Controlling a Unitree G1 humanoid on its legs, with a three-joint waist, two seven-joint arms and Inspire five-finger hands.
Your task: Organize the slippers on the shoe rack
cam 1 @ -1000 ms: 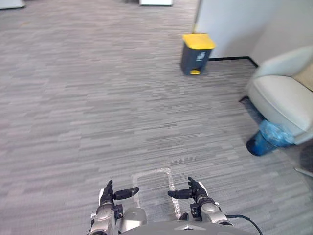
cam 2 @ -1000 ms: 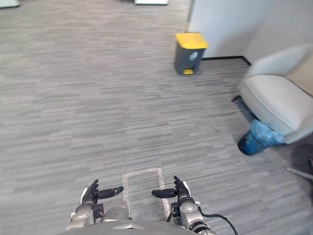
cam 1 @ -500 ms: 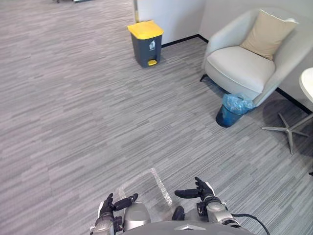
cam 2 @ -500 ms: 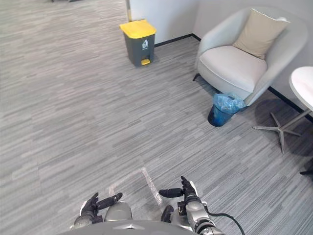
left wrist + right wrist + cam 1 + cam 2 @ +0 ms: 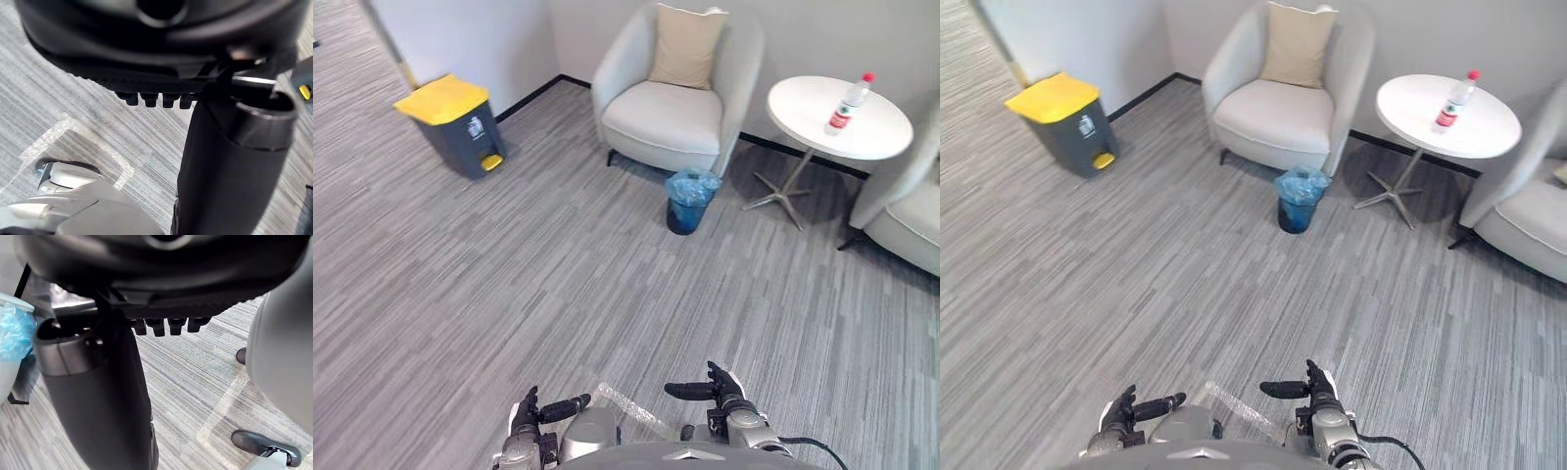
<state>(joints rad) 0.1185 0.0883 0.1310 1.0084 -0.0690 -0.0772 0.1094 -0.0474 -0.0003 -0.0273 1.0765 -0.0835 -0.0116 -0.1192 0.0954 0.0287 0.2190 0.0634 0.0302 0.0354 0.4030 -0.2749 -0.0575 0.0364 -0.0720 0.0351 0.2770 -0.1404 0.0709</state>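
Observation:
My left hand point(image 5: 530, 419) and right hand point(image 5: 722, 388) hang low at the near edge of the eye views, a little apart, thumbs pointing toward each other. Both are open and hold nothing. In the left wrist view the left hand's fingers point(image 5: 156, 100) and thumb point(image 5: 234, 161) stand over bare grey carpet. The right wrist view shows the right hand's fingers point(image 5: 166, 325) and thumb point(image 5: 93, 396) over the same carpet. What lies before me is carpeted floor and lounge furniture.
A grey bin with a yellow lid point(image 5: 455, 122) stands at the far left by the wall. Ahead is a pale armchair point(image 5: 671, 98), with a blue-lined waste bin point(image 5: 690, 201) in front of it. A round white table point(image 5: 837, 117) bears a bottle point(image 5: 847, 98). A second chair point(image 5: 906, 211) is at right.
The whole picture has swung: the camera turned right, so the bin and armchair slid left and the table and second chair came into view. The hands keep their pose.

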